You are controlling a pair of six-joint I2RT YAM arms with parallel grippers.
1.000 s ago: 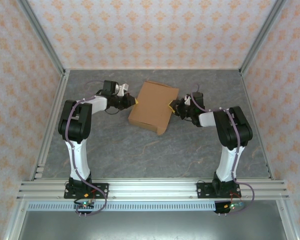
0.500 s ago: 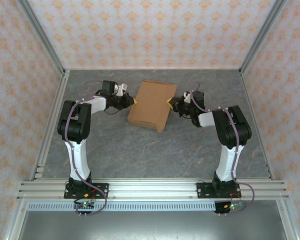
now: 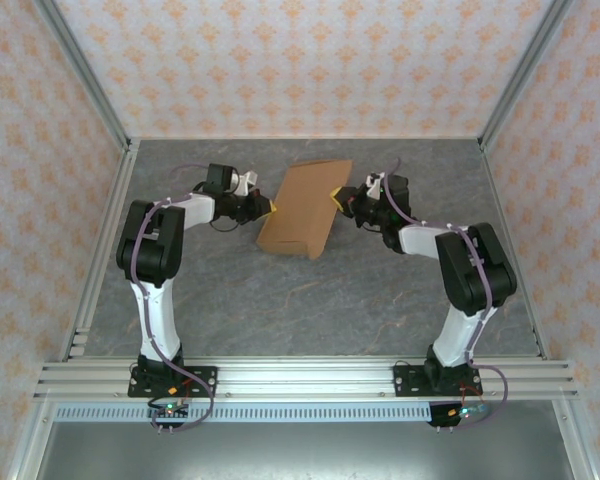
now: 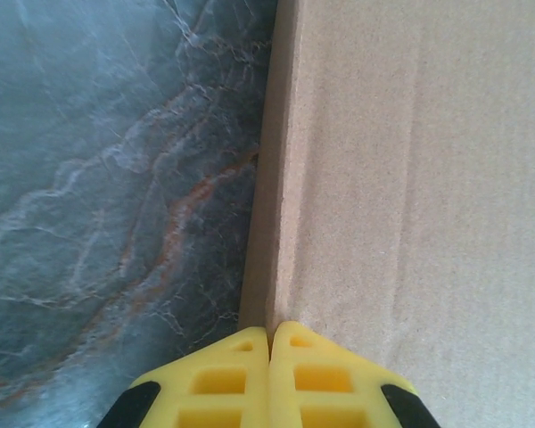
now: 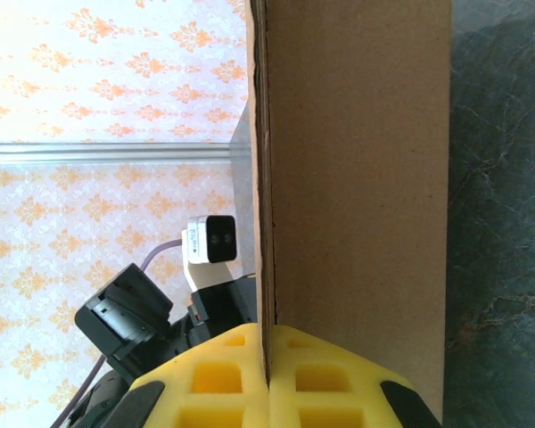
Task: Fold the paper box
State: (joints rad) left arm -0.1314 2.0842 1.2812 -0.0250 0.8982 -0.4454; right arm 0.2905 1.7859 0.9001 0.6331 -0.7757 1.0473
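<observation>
The surface (image 3: 310, 300) is a dark grey slab veined like marble, with faint rust-coloured streaks that show close up in the left wrist view (image 4: 116, 160). It sits in a booth whose walls (image 3: 300, 60) carry pale wallpaper printed with orange floral motifs. Aluminium frame bars (image 3: 88, 100) run along the wall corners, and silver rails (image 3: 300, 378) cross the near edge where both arms are bolted. The box (image 3: 302, 208) is plain brown cardboard, lying at the far middle of the surface between the two arms. From above it reads as a slim parallelogram. Its long axis runs near to far and leans right at the far end, so the near short end points toward the left arm's side and the far short end toward the back wall. It appears tipped, with its right long edge raised. The left fingers (image 3: 269, 207) are pressed together, with their yellow tips (image 4: 276, 343) touching the box (image 4: 410, 178) at its left long edge, by a fold line. Whether any card is pinched there cannot be told. The right fingers (image 3: 338, 197) are clamped on the opposite long edge. In the right wrist view the thin card edge runs straight into the seam between them (image 5: 272, 352), and the box's broad face (image 5: 357, 178) stands edge-on, with the left arm's white camera (image 5: 209, 239) beyond it.
</observation>
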